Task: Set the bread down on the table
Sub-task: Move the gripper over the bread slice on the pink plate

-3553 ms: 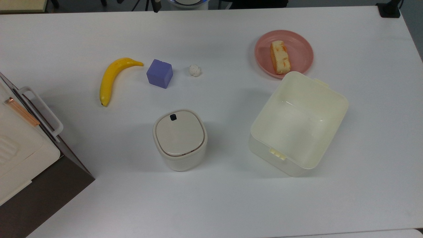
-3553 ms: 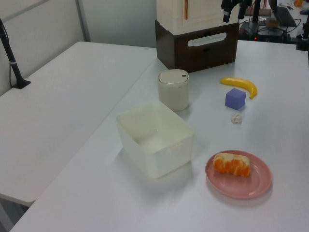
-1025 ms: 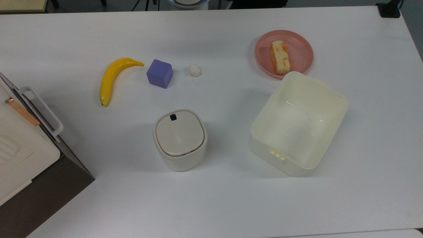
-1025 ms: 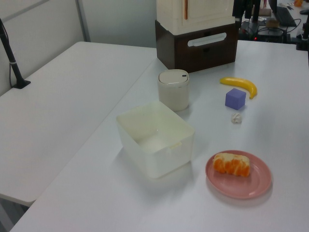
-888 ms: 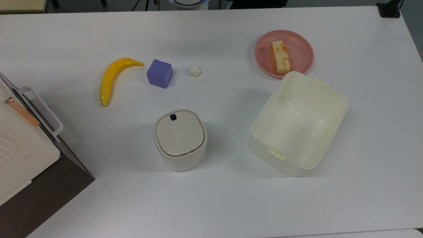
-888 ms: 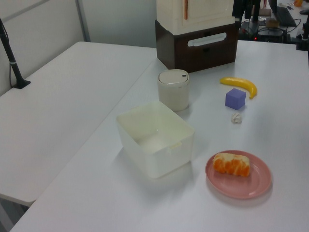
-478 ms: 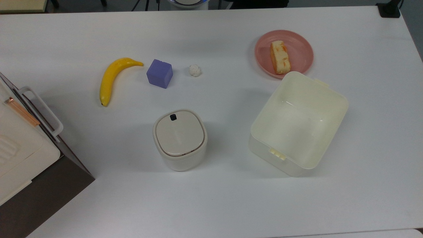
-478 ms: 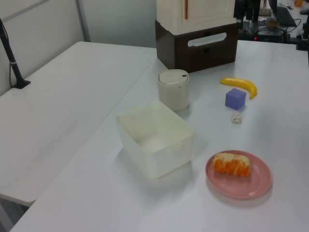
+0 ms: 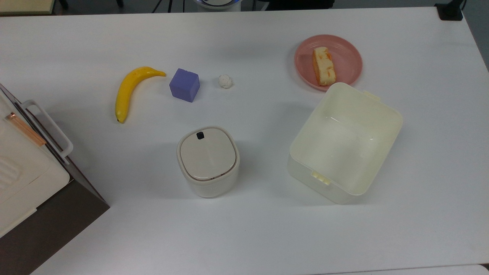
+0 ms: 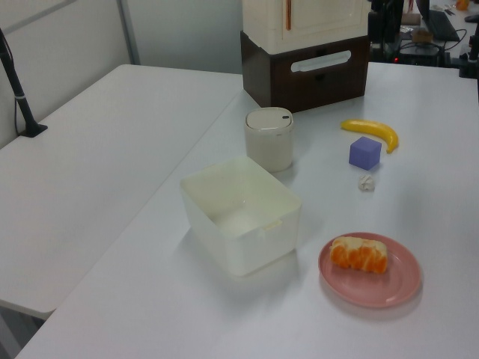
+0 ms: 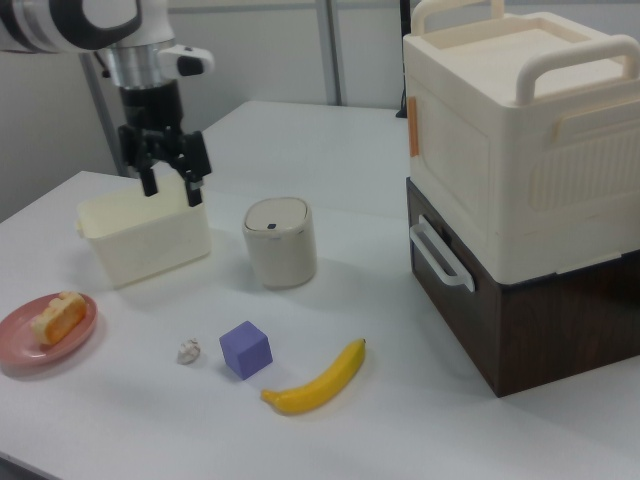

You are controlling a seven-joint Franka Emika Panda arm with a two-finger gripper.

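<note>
White table point(image 9: 244, 236) carried a pink plate point(image 9: 345, 49) with the bread point(image 9: 324, 66) lying on it. High up, the gripper point(image 11: 170, 183) hung open and empty.

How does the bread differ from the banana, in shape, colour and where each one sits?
The bread is a short, straight-sided slice, while the banana is longer and curved. The bread is pale yellow with orange patches; the banana is a plain, even yellow. The bread lies on the pink plate, whereas the banana lies directly on the table. Both lie flat, and nothing is touching either of them.
</note>
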